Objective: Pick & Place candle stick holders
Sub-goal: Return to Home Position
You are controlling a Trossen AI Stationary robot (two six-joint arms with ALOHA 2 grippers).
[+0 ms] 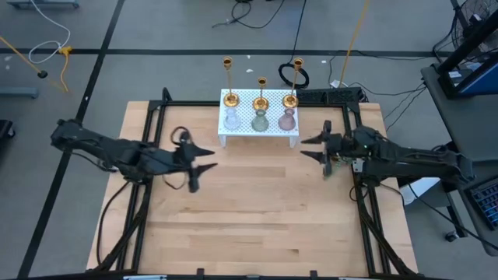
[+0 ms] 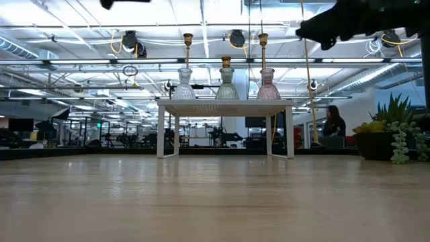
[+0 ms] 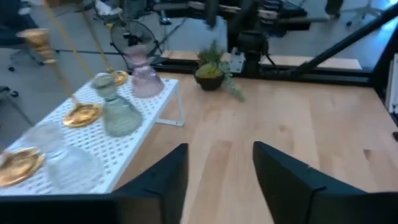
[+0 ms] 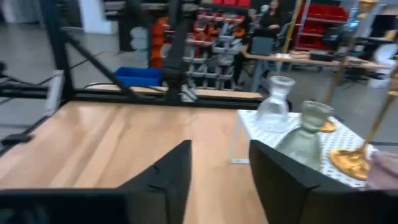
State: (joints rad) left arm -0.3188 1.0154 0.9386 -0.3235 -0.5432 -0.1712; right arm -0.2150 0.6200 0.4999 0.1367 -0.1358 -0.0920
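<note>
We note 2 matte black, segmented arms: the left arm [image 1: 101, 146] at frame left and the right arm [image 1: 412, 159] at frame right. The left gripper [image 1: 207, 160] and right gripper [image 1: 306, 148] each carry 2 flat, wedge-shaped black fingers [image 3: 158, 180]. A thin black cable [image 1: 177, 134] loops at the left wrist.

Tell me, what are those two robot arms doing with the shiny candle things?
Nothing is being carried right now. Three gold candlesticks and three little glass holders stand in two rows on the white stand at the far side of the table. The left claw and the right claw both hang open and empty above the table, one on each side of the stand's front.
</note>
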